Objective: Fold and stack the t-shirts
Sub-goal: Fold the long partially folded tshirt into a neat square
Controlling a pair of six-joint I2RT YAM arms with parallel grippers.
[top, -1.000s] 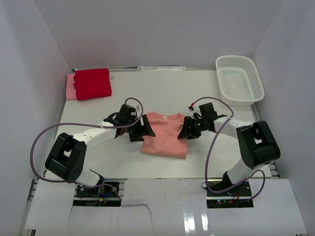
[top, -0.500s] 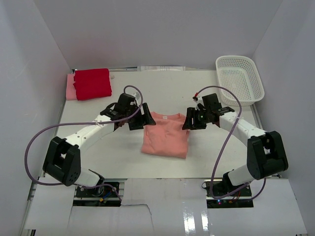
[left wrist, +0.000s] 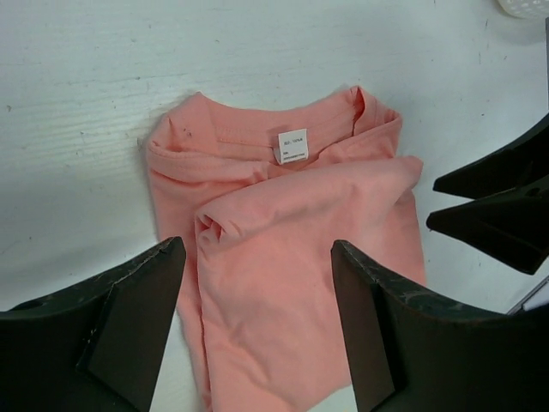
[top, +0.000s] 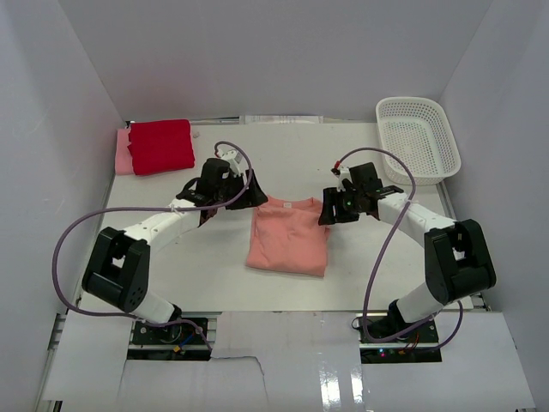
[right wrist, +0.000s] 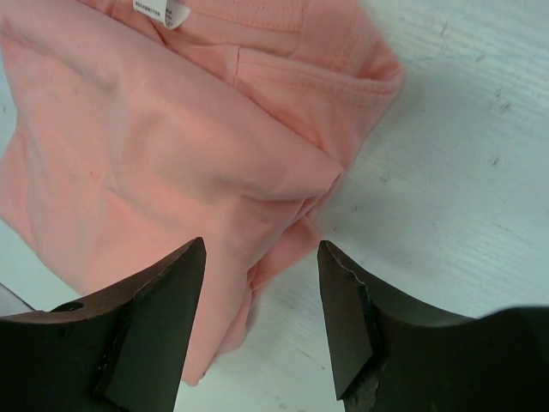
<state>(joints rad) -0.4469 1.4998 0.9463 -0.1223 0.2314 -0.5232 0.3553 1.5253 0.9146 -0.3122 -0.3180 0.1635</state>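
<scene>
A salmon t-shirt (top: 289, 233) lies flat mid-table, both sides folded in, collar toward the far side. Seen from the left wrist, the shirt (left wrist: 292, 232) shows its collar tag. My left gripper (top: 249, 190) hovers open off the collar's left corner; its fingers (left wrist: 137, 318) frame the cloth without touching it. My right gripper (top: 330, 206) is open at the shirt's upper right edge. In the right wrist view the right gripper (right wrist: 262, 245) stands over the folded edge of the shirt (right wrist: 154, 146), holding nothing. A folded red t-shirt (top: 160, 145) lies on a pale pink one (top: 123, 153) at the far left.
A white mesh basket (top: 418, 139) stands at the far right corner. White walls enclose the table on three sides. Purple cables loop from both arms over the table.
Both grippers have drawn back from the shirt's sides toward its collar end. The right jaws have opened wider. The shirt stays folded on the table.
</scene>
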